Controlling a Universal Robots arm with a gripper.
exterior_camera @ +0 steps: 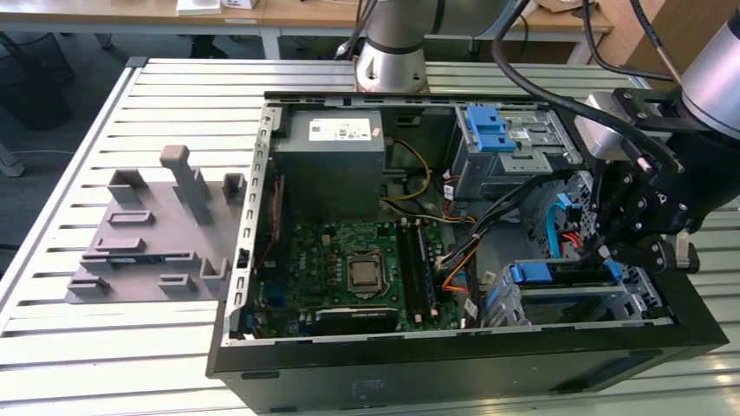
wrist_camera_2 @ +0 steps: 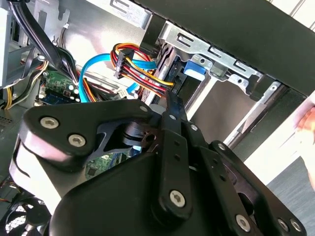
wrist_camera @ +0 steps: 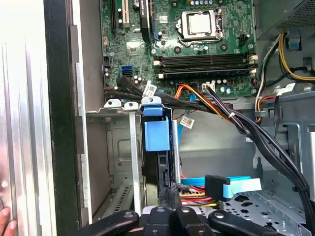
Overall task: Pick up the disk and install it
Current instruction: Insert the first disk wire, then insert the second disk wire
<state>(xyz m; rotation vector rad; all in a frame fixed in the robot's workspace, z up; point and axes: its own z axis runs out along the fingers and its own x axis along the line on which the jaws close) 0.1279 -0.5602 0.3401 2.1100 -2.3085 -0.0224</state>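
We see the gripper (exterior_camera: 609,251) lowered into the open computer case (exterior_camera: 463,364), at the drive bay on the exterior view's right. In the first wrist view its black fingers (wrist_camera: 170,196) stand close together at the rear edge of the disk (wrist_camera: 158,147), which sits upright on edge in the silver bay frame (wrist_camera: 120,147), its blue carrier tab (wrist_camera: 156,132) on the end farthest from the gripper. The fingertips appear to pinch that edge, though we cannot tell for certain whether they clamp it or merely touch it. Just beside the fingers lie a blue data cable (wrist_camera: 236,186) and a bundle of red, yellow and orange wires (wrist_camera_2: 140,69). Beyond the disk we see the green motherboard (wrist_camera: 197,44). In the exterior view, a grey power supply (exterior_camera: 335,143) and a blue-latched drive cage (exterior_camera: 509,143) sit well apart from the gripper, towards the arm's base.
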